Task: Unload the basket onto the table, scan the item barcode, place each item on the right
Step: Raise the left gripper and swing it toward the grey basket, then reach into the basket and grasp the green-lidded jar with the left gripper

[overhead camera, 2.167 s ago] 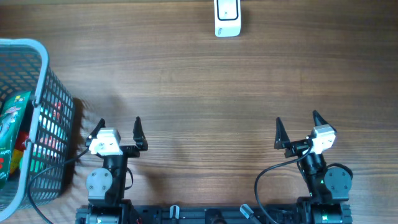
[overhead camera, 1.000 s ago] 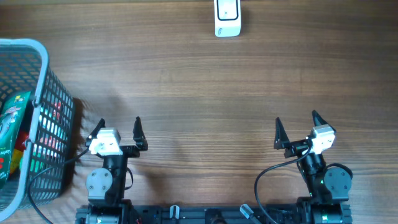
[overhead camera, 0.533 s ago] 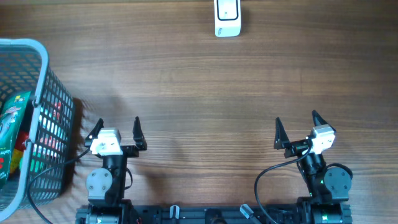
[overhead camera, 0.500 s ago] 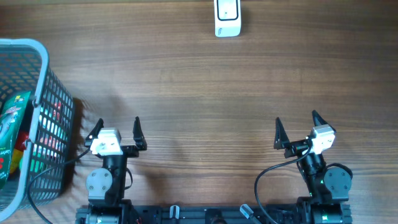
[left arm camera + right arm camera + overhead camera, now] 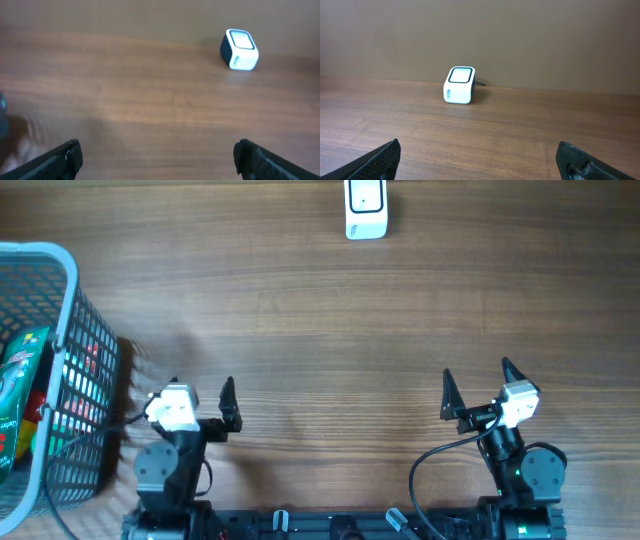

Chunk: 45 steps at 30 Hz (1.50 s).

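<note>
Left of my left claw (image 5: 200, 386), in the basket (image 5: 85, 370), the green packet (image 5: 25, 365) looks light, crinkly and slippery; I'd pinch an edge. It and the right claw (image 5: 478, 370) both gape, empty.

The tabletop (image 5: 330, 330) is showing streaky brown wood grain. The scanner (image 5: 366, 210) is looking white with a dark-rimmed window. The pale grey mesh basket (image 5: 70, 290) is holding a green packet (image 5: 22, 365), red showing through the mesh.

Counter (image 5: 330, 320): brown wood grain, matt, smooth. Barcode scanner (image 5: 365, 208): smooth white plastic, slight gloss. Basket (image 5: 40, 248): grey plastic lattice. Green packet (image 5: 22, 365): glossy printed film.
</note>
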Each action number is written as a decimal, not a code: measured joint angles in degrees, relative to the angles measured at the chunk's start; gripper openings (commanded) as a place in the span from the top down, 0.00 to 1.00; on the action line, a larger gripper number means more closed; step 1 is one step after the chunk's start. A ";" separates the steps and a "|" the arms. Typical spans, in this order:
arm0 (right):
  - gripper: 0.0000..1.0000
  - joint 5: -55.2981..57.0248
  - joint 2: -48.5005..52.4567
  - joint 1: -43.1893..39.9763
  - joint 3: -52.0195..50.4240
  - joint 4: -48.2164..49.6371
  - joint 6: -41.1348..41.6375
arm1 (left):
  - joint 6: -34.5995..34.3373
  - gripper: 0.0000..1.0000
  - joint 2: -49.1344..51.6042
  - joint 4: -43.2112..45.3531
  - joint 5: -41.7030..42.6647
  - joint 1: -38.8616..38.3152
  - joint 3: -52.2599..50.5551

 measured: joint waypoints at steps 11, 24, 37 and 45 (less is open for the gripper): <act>0.00 -0.02 0.00 0.00 0.00 0.00 0.00 | -5.57 0.00 17.00 -25.46 3.15 0.00 30.64; 0.00 -0.02 0.00 0.00 0.00 0.00 0.00 | -7.72 0.00 29.44 -28.98 23.58 0.04 38.86; 0.00 -0.02 0.00 0.00 0.00 0.00 0.00 | -10.58 0.00 43.91 -39.28 12.37 0.07 56.70; 0.00 -0.02 0.00 0.00 0.00 0.00 0.00 | -11.04 0.00 44.92 -41.00 5.42 0.07 61.90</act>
